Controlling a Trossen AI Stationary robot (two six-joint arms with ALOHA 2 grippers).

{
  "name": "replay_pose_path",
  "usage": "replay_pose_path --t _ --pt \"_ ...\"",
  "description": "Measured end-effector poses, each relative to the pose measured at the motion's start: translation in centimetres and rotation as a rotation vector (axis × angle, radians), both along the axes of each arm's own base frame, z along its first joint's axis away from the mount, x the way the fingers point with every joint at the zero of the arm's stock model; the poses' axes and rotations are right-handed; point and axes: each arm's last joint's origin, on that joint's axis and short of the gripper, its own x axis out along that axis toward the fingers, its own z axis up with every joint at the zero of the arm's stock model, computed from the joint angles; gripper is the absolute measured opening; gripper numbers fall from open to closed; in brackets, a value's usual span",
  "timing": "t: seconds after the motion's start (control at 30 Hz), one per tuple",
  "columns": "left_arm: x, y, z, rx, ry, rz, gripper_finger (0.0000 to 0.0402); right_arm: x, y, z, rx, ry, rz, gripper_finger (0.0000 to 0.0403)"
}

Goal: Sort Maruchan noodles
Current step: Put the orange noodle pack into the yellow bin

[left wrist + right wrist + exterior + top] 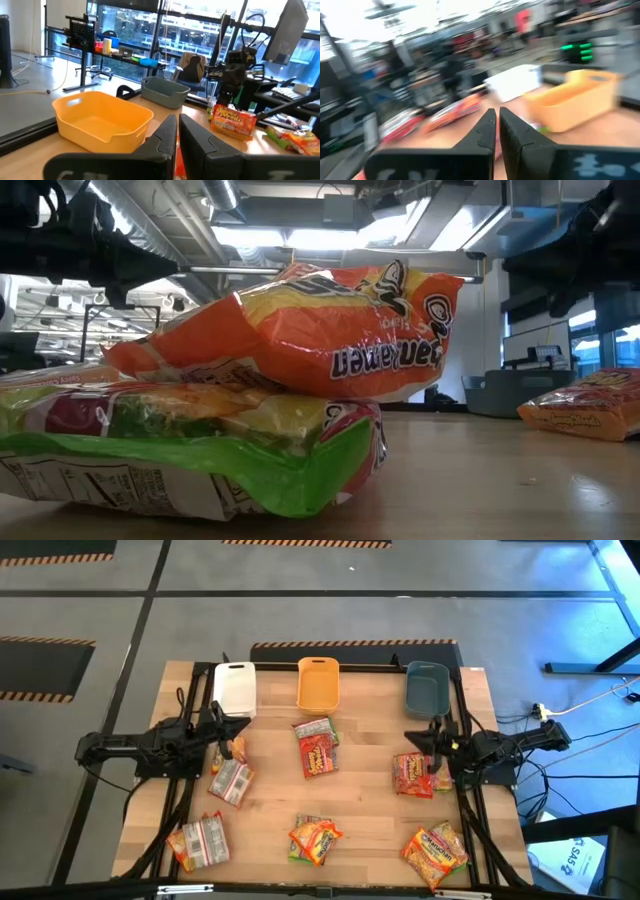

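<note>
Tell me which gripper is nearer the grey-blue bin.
The right gripper. It sits just below the grey-blue bin in the high view, over a red noodle packet; the left gripper is across the table by the white bin.

Maruchan noodles lie scattered flat across the table: an overlapping pile below the far edge, silvery backs up along the left side, orange-red fronts right, apparently stacked pairs at the near edge.
</note>
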Motion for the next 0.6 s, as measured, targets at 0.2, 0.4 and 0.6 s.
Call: replay_pose_path --t 0.2,0.4,0.6 --pt "-0.1 0.0 0.8 0.002 -0.080 0.007 0.0014 -0.1 -0.2 0.0 0.007 0.005 -0.080 0.0011" --pt "-0.3 0.3 1.2 -0.018 -0.130 0.104 0.0014 0.3 0.0 -0.3 0.046 0.022 -0.015 0.0011" --pt "-0.1 0.2 1.3 -0.028 -0.142 0.062 0.0014 1.2 0.3 -0.1 0.091 0.004 -0.020 0.0011"
